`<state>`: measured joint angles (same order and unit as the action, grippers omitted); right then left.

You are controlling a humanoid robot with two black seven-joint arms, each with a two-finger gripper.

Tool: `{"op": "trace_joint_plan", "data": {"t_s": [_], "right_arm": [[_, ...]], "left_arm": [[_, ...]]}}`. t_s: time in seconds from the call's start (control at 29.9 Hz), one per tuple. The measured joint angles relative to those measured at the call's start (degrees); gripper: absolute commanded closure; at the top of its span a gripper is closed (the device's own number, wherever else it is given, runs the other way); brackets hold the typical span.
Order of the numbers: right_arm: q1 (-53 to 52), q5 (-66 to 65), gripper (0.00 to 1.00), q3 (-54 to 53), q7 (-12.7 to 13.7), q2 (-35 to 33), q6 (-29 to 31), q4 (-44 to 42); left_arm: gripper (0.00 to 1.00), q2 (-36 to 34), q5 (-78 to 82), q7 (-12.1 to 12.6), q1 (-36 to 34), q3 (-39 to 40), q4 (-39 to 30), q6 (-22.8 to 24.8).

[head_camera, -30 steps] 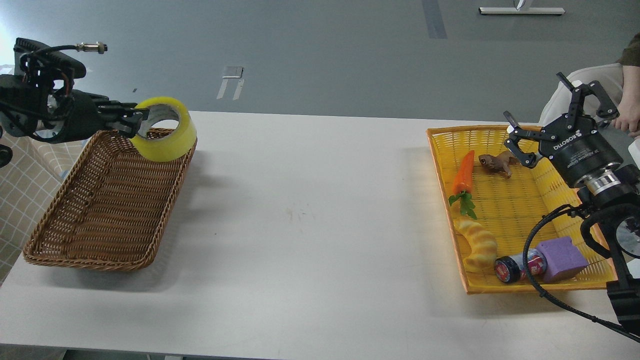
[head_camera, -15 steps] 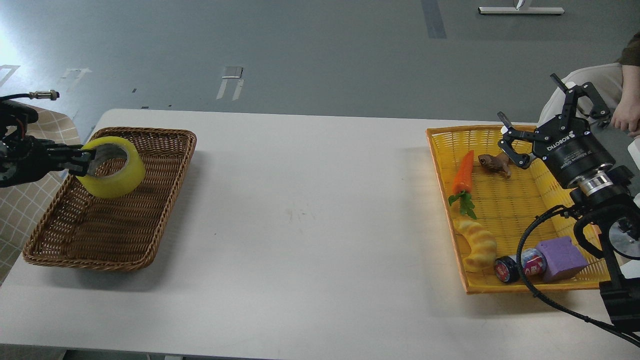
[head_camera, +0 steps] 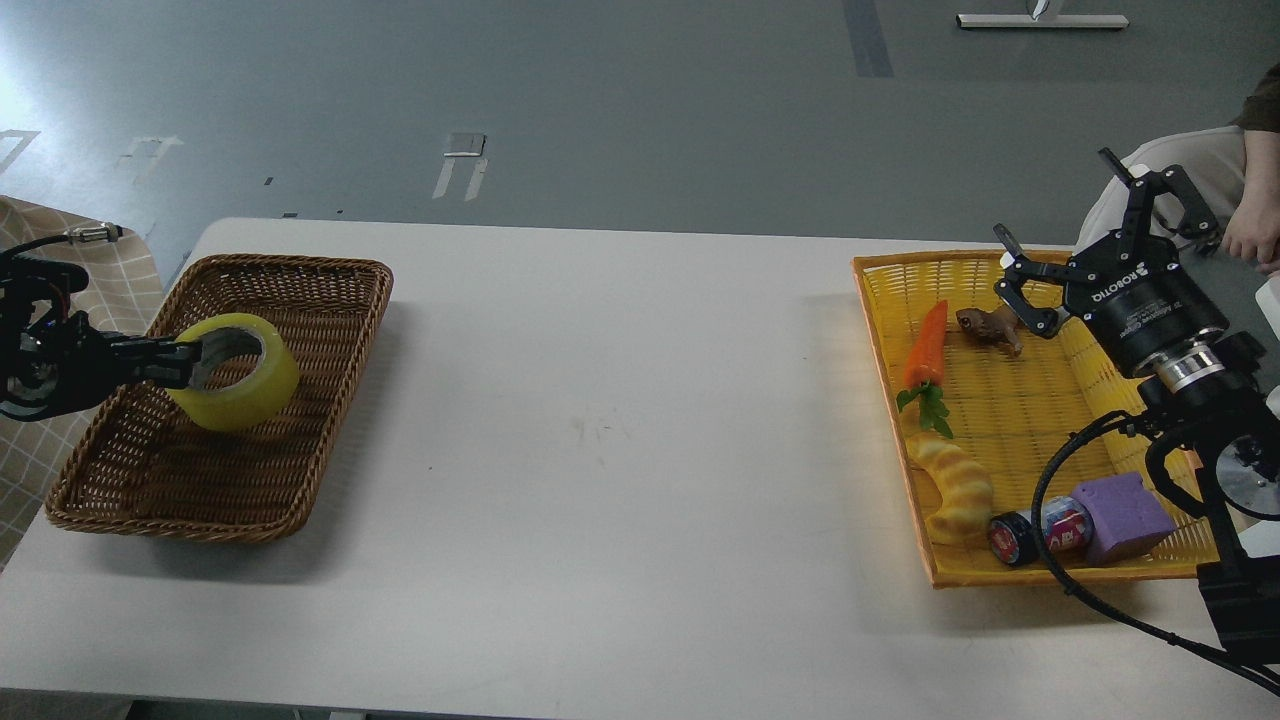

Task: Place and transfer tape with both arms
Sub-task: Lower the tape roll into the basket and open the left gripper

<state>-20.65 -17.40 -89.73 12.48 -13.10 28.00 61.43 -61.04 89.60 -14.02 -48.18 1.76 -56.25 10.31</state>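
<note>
Tape (head_camera: 238, 373): inside brown wicker basket (head_camera: 300, 470), rim clamped by left gripper (head_camera: 183, 362). Right gripper (head_camera: 1090, 240): fingers spread, empty, beyond the basket over yellow tray (head_camera: 890, 400).

black jointed arms, right gripper (head_camera: 1095, 230) marked robotiq above a silver ring, black cables looping, left gripper (head_camera: 180, 362) all black.

Left pincer (head_camera: 185, 362) clamped, arm low at left; right pincer (head_camera: 1085, 228) spread wide, raised.
</note>
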Motion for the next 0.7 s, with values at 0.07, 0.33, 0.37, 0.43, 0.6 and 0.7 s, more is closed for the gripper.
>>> {"op": "trace_joint_plan", "data": {"t_s": [0.07, 0.33, 0.37, 0.43, 0.6, 0.7], "right_arm": [[0.00, 0.00, 0.00, 0.01, 0.00, 0.06, 0.00, 0.00], [0.08, 0.00, 0.00, 0.05, 0.00, 0.09, 0.00, -0.18], [0.08, 0.00, 0.00, 0.02, 0.00, 0.09, 0.00, -0.18], [0.07, 0.00, 0.00, 0.01, 0.00, 0.09, 0.00, -0.17], [0.01, 0.00, 0.00, 0.00, 0.00, 0.09, 0.00, -0.10], [0.01, 0.00, 0.00, -0.01, 0.00, 0.09, 0.00, -0.10]], "left_arm": [[1.00, 0.82, -0.03, -0.04, 0.61, 0.00, 0.98, -0.48], [1.00, 1.68, -0.06, -0.31, 2.26, -0.02, 2.29, -1.24], [1.00, 1.82, -0.09, -0.32, 2.33, -0.02, 2.63, -1.37], [1.00, 2.30, -0.09, -0.36, 2.38, -0.02, 3.11, -1.64], [1.00, 3.06, -0.08, -0.39, 2.73, -0.07, 3.88, -1.90], [1.00, 3.28, -0.05, -0.40, 2.93, -0.08, 4.76, -2.01]]}}
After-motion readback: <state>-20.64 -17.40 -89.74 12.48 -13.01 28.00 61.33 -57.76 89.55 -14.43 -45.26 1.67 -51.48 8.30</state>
